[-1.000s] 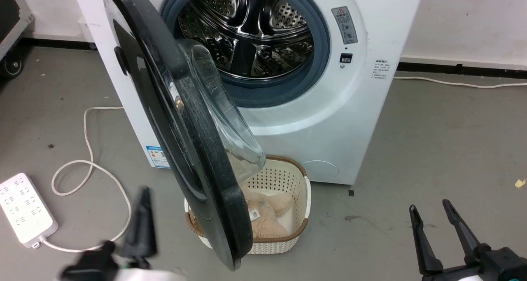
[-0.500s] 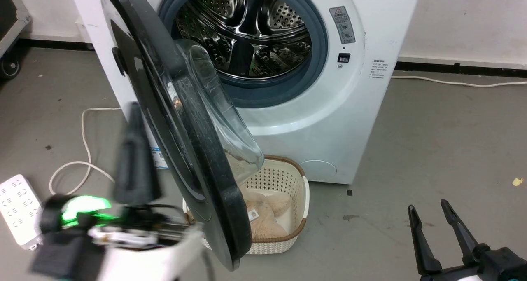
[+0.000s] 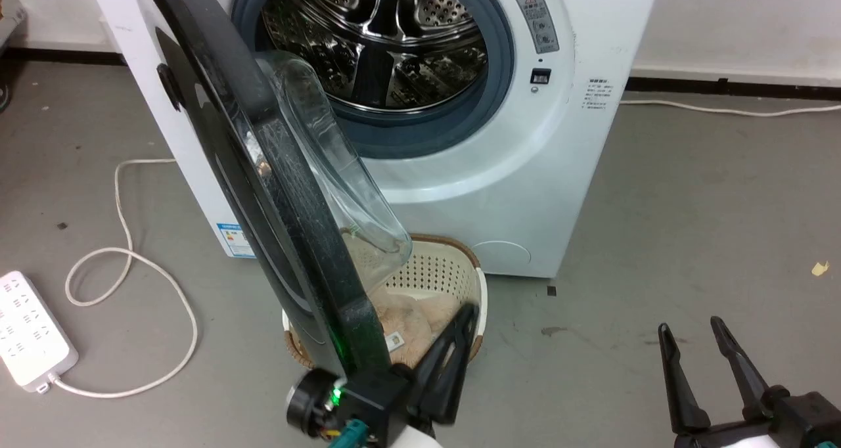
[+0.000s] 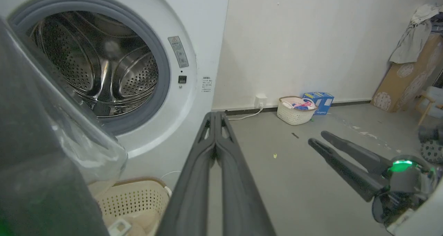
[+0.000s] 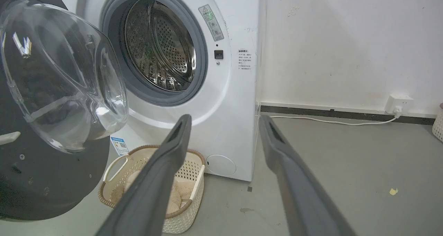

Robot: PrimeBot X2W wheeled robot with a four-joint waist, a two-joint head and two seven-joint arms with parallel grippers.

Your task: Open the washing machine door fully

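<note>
The door (image 3: 295, 192) stands half swung out from the washing machine (image 3: 525, 172). It seems heavy, stiff and slippery; better to push the black rim, not the glass. The left gripper (image 3: 465, 315), fingers pressed together, is beside its lower edge; the right gripper (image 3: 690, 327) is spread.

The washing machine door (image 3: 289, 198), glossy black-rimmed with a bulging clear glass bowl, stood swung partly outward from the white washing machine (image 3: 525, 172), leaving its grey-gasketed steel drum (image 3: 387, 47) exposed.
</note>
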